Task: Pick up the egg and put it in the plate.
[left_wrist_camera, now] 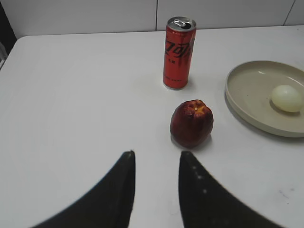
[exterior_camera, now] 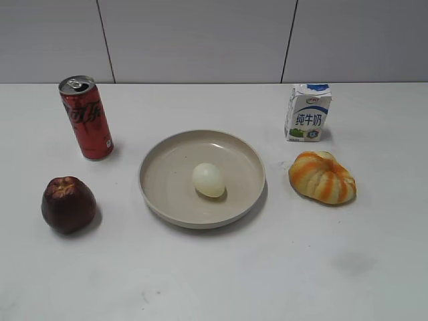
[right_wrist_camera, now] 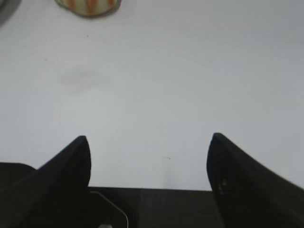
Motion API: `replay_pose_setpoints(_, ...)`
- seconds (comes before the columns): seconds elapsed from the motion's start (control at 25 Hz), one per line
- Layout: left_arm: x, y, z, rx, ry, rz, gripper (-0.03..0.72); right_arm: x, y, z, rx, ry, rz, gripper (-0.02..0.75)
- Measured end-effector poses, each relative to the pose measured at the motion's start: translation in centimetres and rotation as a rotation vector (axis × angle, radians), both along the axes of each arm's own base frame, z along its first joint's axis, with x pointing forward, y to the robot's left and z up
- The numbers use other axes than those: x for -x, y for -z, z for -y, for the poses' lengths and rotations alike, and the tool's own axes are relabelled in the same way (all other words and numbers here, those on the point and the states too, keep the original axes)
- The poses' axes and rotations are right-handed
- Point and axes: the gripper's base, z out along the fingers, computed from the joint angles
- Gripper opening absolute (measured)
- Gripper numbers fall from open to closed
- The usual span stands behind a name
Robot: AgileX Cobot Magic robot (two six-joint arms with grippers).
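The pale cream egg (exterior_camera: 208, 180) lies inside the round beige plate (exterior_camera: 167, 167) at the middle of the white table. Both also show at the right edge of the left wrist view: the egg (left_wrist_camera: 287, 98) in the plate (left_wrist_camera: 242, 102). My left gripper (left_wrist_camera: 156, 153) is open and empty, hovering over bare table just in front of the dark red apple. My right gripper (right_wrist_camera: 148, 137) is wide open and empty over bare table near the front edge. Neither gripper shows in the exterior view.
A dark red apple (exterior_camera: 67, 204) sits left of the plate, with a red cola can (exterior_camera: 86, 118) behind it. A milk carton (exterior_camera: 307, 112) stands at the back right. An orange-and-white striped bun-like lump (exterior_camera: 322, 176) lies right of the plate, and shows at the right wrist view's top edge (right_wrist_camera: 88, 5).
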Motion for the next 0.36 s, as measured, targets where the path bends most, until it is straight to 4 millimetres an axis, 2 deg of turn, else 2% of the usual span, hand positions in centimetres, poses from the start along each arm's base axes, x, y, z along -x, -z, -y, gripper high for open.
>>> replay_pose_setpoints(0.36,0.0,0.0,0.0,0.000,0.000,0.000,0.231,4.5,-0.9,0.5,-0.030,0.000,0.296,0.573)
